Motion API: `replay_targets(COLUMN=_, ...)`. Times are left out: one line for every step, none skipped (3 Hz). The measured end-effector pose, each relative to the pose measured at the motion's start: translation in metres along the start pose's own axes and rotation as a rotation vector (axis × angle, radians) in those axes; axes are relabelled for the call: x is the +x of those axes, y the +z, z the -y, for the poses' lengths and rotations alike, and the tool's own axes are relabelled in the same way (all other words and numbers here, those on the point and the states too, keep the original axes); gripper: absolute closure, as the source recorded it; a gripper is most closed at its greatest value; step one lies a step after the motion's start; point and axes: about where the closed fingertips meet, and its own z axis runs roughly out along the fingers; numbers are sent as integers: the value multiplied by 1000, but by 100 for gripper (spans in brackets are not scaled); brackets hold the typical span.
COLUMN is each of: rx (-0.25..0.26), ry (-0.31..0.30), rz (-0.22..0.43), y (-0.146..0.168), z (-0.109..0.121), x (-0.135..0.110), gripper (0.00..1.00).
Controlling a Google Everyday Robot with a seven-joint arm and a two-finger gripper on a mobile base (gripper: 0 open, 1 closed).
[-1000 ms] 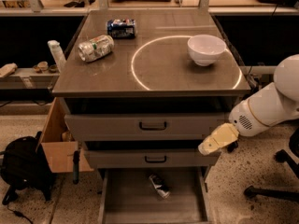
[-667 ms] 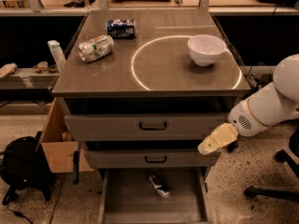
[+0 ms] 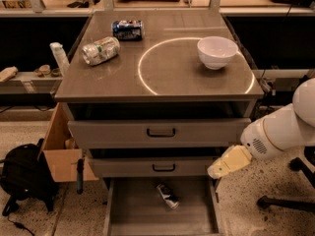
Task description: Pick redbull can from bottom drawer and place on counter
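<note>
Bottom drawer (image 3: 133,211) stood open: shallow grey box, plain floor, low walls. One slim silver-blue redbull can (image 3: 168,195) lay on its side on floor, toward back. Hand (image 3: 213,171), cream, blunt, hung above drawer's right wall, apart from can; open or closed could not be told. Two flat grey drawer fronts (image 3: 123,132), black handles. Desk (image 3: 162,77) smooth grey-brown, thin white circle. One glossy white bowl (image 3: 217,51) inside circle. One dented silver-green can (image 3: 100,50), lying down. One dark blue can (image 3: 127,29) farthest.

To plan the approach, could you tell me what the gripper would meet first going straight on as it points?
The gripper, by the right side of the bottom drawer, points down-left; that line leads to the redbull can on its floor. Depth is unclear; the drawer's right wall might come first.
</note>
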Motion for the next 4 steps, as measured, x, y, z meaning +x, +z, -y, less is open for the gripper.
replay_targets(rx=27, ry=15, rz=73, y=18, z=-2, x=20, gripper=0)
replay_targets(rx=37, ry=41, rz=115, y=39, z=5, x=30, gripper=0)
replay_targets(rx=80, ry=87, rz=124, y=74, z=20, x=37, gripper=0)
replay_targets(rx=104, ry=113, rz=110, y=94, z=30, x=40, gripper=0)
